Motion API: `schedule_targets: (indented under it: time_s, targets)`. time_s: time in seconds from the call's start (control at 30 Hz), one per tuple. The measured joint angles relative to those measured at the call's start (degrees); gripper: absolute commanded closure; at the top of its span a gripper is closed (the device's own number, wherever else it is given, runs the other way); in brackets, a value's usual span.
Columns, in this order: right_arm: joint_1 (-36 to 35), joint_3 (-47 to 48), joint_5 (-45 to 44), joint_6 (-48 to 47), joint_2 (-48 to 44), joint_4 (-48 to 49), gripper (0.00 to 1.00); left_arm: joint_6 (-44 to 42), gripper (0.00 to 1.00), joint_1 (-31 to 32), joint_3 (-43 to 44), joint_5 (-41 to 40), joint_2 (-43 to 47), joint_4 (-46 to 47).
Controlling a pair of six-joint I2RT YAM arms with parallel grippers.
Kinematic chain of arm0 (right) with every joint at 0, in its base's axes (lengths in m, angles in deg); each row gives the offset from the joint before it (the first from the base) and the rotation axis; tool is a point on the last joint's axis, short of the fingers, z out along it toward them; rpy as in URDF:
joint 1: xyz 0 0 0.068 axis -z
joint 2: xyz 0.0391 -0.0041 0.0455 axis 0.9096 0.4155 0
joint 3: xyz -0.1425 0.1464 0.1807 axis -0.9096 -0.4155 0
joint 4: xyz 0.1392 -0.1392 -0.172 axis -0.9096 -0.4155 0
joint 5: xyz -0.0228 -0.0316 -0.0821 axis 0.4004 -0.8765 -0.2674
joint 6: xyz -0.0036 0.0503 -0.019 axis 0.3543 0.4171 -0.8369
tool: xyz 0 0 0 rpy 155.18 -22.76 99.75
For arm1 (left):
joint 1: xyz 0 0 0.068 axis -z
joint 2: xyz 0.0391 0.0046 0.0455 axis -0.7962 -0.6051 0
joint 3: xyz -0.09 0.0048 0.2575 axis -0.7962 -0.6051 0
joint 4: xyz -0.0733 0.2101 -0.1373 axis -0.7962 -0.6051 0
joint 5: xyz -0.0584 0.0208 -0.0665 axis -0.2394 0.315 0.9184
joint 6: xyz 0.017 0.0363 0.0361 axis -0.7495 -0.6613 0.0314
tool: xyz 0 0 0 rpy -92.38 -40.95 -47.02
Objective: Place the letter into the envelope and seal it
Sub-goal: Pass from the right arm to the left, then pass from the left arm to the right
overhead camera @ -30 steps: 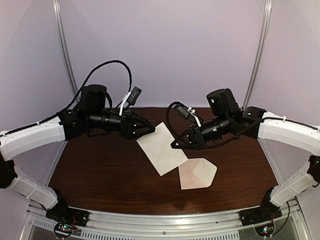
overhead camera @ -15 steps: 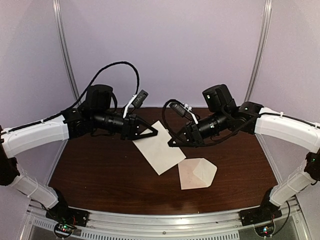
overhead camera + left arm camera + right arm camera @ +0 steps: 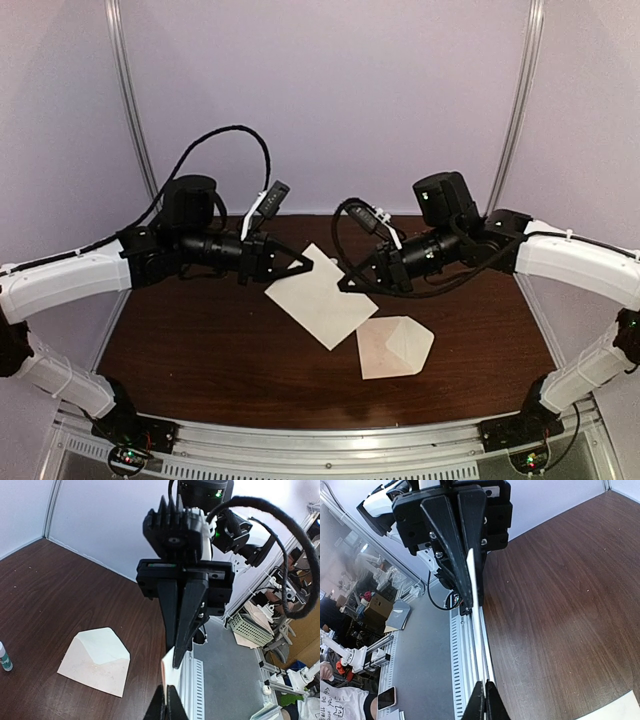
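Note:
The letter [image 3: 320, 297], a pale flat sheet, hangs above the dark table between both arms. My left gripper [image 3: 308, 264] is shut on its far-left corner. My right gripper [image 3: 345, 285] is shut on its right edge. In the left wrist view the letter [image 3: 170, 672] shows edge-on, running from my left gripper [image 3: 167, 701] up to the right one. In the right wrist view the letter [image 3: 476, 605] is a thin white line rising from my right gripper [image 3: 485, 700]. The envelope [image 3: 393, 347] lies flat on the table, flap open, below and right of the sheet; the left wrist view shows the envelope [image 3: 95, 661] too.
A small green-capped bottle [image 3: 4, 657] stands at the left edge of the left wrist view. The metal rail [image 3: 330, 440] runs along the table's near edge. Pale walls close in the back and sides.
My left gripper has shut on the letter's corner; it was open a second ago. Both arms shifted slightly and the sheet now sits between the two grips.

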Motion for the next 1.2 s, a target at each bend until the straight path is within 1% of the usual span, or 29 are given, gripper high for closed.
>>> schedule_targets:
  time_s: [0.13,0.33,0.53,0.57,0.6,0.7,0.8,0.83,0.87,0.97,1.1,1.13,1.17,1.2]
  targets:
    - [0.5,-1.9,0.1,0.3,-2.1,2.2,0.97,2.0,1.0,-0.5,-2.1,0.0,1.6,1.7]
    - [2.6,-4.6,0.1,0.6,-5.0,-2.4,0.98,2.7,1.0,-4.7,-2.2,-0.1,4.5,2.0]
    - [3.7,-5.0,0.4,0.6,-6.5,-4.3,0.99,2.7,1.0,-5.6,-2.2,-0.6,5.6,2.0]
    - [3.8,-5.4,0.5,0.9,-7.0,-4.2,0.95,2.8,1.0,-5.7,-2.3,-0.9,5.8,2.1]
    - [3.9,-5.6,0.6,1.1,-7.3,-3.9,0.87,3.1,1.0,-5.8,-2.5,-1.5,6.2,2.6]
    - [4.2,-7.8,0.5,4.5,-9.0,0.3,0.6,5.2,1.0,-6.0,-4.5,-4.3,8.0,6.3]
    - [4.3,-13.5,-1.1,12.3,-11.3,11.9,0.31,10.0,1.0,-6.0,-9.4,-8.5,10.8,14.6]
    - [4.3,-16.3,-1.8,15.4,-12.2,17.3,0.24,11.5,1.0,-5.8,-11.3,-10.0,11.6,18.5]
    - [4.2,-18.9,-2.7,18.3,-12.9,22.7,0.18,13.4,1.0,-5.4,-13.0,-11.6,12.2,21.7]
    - [3.3,-23.0,-5.4,24.8,-12.6,34.3,0.11,16.2,1.0,-3.5,-15.0,-15.9,11.9,28.3]
    - [1.7,-22.8,-7.1,29.3,-10.3,45.2,0.09,19.1,1.0,-1.0,-15.1,-18.5,11.1,35.4]
    - [1.4,-22.4,-7.1,29.9,-9.6,47.0,0.11,19.6,1.0,-0.6,-15.1,-18.8,11.0,36.9]
    - [1.1,-21.7,-7.1,30.6,-8.8,48.6,0.14,20.1,1.0,-0.3,-15.1,-18.9,11.0,38.1]
    - [0.9,-21.2,-7.1,30.8,-8.1,49.6,0.24,20.5,1.0,-0.1,-15.2,-19.0,10.9,39.1]
